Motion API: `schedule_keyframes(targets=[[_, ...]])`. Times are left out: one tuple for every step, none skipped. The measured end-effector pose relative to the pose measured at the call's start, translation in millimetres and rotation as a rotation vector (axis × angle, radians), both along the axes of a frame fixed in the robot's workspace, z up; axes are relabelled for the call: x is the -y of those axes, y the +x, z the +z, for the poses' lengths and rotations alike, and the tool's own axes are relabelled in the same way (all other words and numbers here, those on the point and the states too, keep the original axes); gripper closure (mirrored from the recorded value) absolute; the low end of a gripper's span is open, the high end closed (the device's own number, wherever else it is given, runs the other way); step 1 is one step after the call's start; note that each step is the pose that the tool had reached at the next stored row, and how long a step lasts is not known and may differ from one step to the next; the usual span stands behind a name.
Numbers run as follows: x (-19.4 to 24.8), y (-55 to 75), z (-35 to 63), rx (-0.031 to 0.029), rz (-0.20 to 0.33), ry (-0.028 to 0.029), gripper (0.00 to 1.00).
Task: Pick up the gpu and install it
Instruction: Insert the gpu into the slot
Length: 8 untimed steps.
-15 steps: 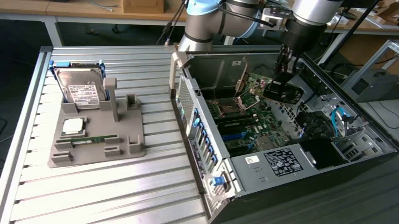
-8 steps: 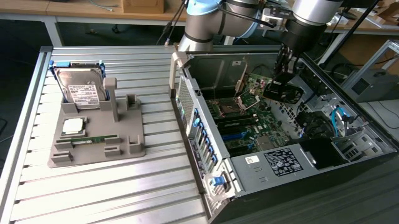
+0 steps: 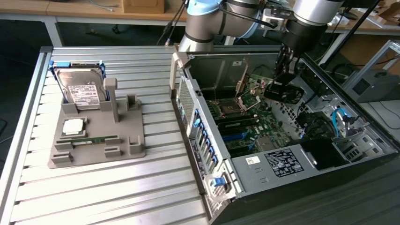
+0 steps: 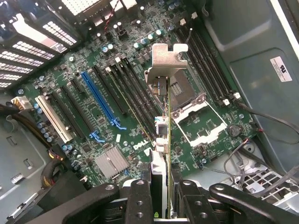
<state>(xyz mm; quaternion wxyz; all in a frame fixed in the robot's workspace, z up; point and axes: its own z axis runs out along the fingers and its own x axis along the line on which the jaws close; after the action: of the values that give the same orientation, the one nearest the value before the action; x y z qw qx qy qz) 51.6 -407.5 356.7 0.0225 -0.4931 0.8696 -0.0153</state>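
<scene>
The gpu (image 4: 161, 88) is a thin card seen edge-on in the wrist view, with its silver metal end bracket farthest from the camera. My gripper (image 4: 162, 192) is shut on it, one black finger (image 4: 139, 198) on each flat side. The card hangs above the green motherboard (image 4: 140, 51), to the right, in the wrist view, of the black slots between the blue slot (image 4: 99, 99) and the empty CPU socket (image 4: 196, 122); I cannot tell whether it touches the board. In the exterior view the gripper (image 3: 282, 92) is lowered into the open computer case (image 3: 262, 164).
On the slatted table at the exterior view's left stands a grey fixture (image 3: 128, 147) holding a hard drive (image 3: 81, 89), a processor chip (image 3: 74, 125) and a green memory stick (image 3: 87, 139). Cables (image 4: 261, 135) and drive bays line the case walls.
</scene>
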Motion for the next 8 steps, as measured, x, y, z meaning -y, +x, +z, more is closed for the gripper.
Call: schedule_keyframes(targets=[[0.0, 0.0, 0.0, 0.0, 0.002, 0.0, 0.73], [0.0, 0.0, 0.0, 0.0, 0.005, 0.0, 0.73], [0.0, 0.0, -0.1, 0.0, 0.007, 0.0, 0.73], [0.0, 0.0, -0.1, 0.0, 0.01, 0.0001, 0.73], [0.0, 0.0, -0.1, 0.0, 0.012, 0.0, 0.73], [0.0, 0.0, -0.2, 0.0, 0.014, 0.0, 0.73], [0.0, 0.0, -0.2, 0.0001, 0.018, 0.0001, 0.73], [0.0, 0.0, -0.2, 0.0, 0.022, 0.0, 0.73]])
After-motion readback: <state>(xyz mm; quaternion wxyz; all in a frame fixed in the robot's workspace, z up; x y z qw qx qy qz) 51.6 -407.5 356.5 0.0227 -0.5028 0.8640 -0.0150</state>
